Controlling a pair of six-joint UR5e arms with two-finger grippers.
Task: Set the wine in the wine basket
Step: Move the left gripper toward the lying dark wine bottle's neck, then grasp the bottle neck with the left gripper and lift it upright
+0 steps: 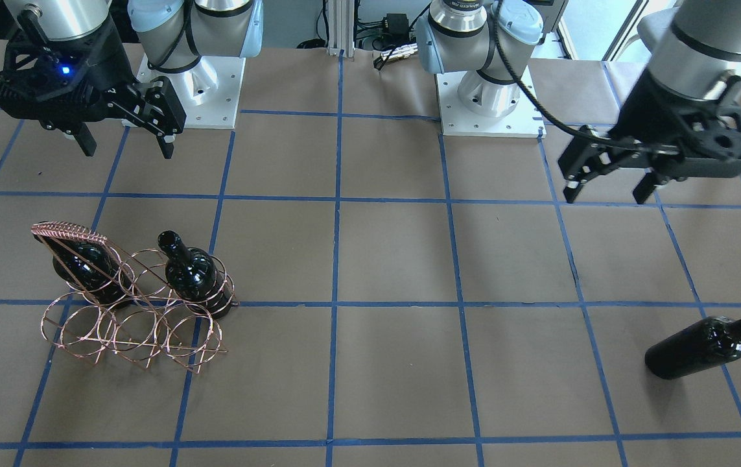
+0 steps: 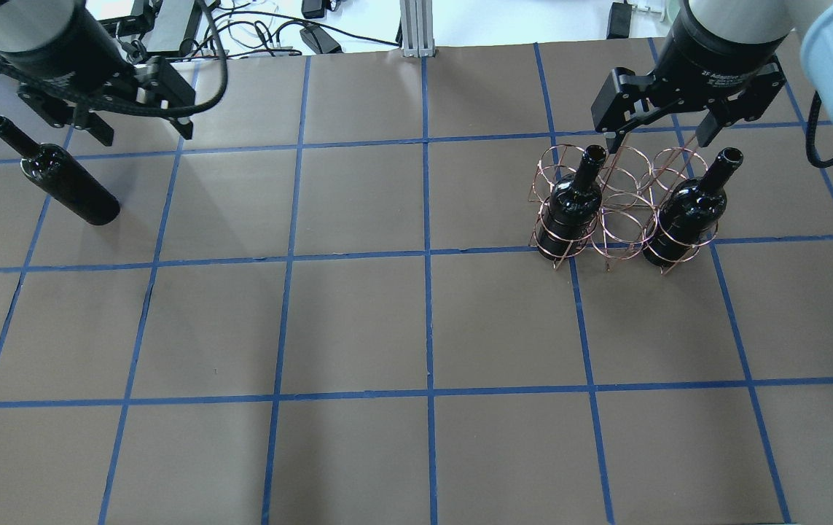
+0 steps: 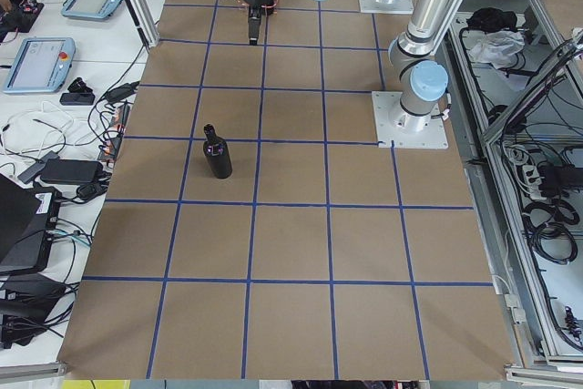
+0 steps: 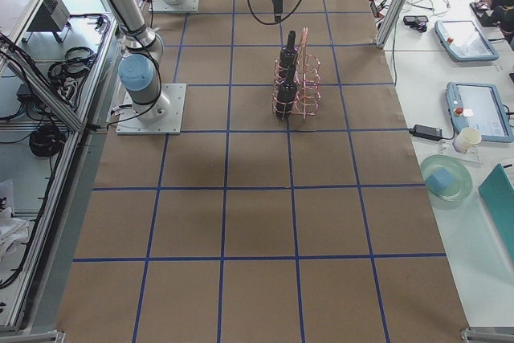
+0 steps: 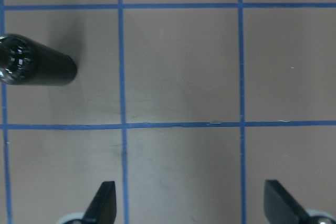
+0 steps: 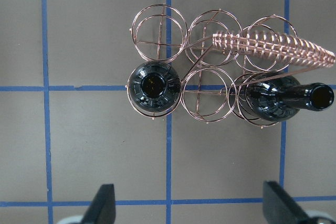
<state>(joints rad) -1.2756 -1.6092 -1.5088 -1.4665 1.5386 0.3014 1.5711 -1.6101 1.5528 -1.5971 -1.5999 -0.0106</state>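
One wine bottle [image 2: 66,182] stands upright at the table's far left, at the right in the front view [image 1: 701,347] and at the left in the left wrist view [image 5: 37,66]. The copper wire wine basket [image 2: 627,157] stands at the right, but at the left in the front view [image 1: 69,231]. Two more bottles [image 2: 569,208] [image 2: 682,219] stand in the end rings of its row nearer the robot. The ring between them and the far row hold nothing. My left gripper [image 2: 143,130] hangs open and empty above the table beside the lone bottle. My right gripper [image 2: 656,138] hangs open and empty above the basket [image 6: 210,77].
The table is brown paper with a blue tape grid [image 2: 427,255]. The two arm bases [image 1: 493,97] [image 1: 198,84] stand on white plates at the robot's edge. Cables and tablets [image 3: 36,61] lie off the far edge.
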